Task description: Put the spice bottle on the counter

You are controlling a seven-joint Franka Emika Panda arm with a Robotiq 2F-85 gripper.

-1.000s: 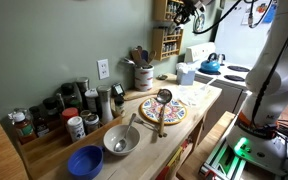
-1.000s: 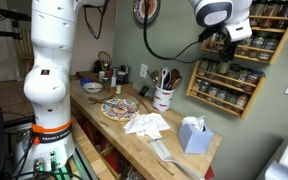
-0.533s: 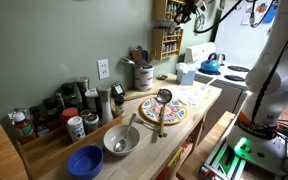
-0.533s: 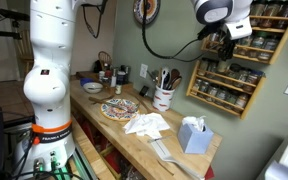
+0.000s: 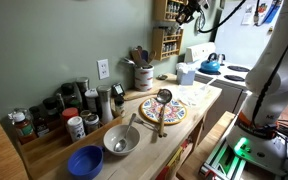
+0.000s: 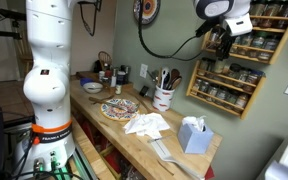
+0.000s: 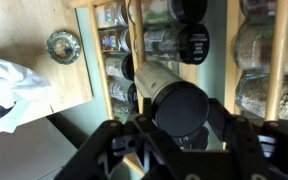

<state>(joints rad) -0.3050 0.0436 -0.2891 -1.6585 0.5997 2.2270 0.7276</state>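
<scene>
My gripper is shut on a spice bottle with a clear body and a black cap. I hold it right in front of the wooden wall spice rack, high above the counter. The gripper shows in both exterior views at the rack's upper shelves. The pale wooden counter runs along the wall below, and part of it shows in the wrist view. The bottle itself is too small to make out in the exterior views.
The rack holds several more jars. On the counter stand a utensil crock, a patterned plate, a tissue box, crumpled white paper, a white bowl, a blue bowl and several bottles. A blue kettle sits on the white stove.
My gripper has moved slightly sideways at the rack with the spice bottle in it. Nothing on the counter has moved.
</scene>
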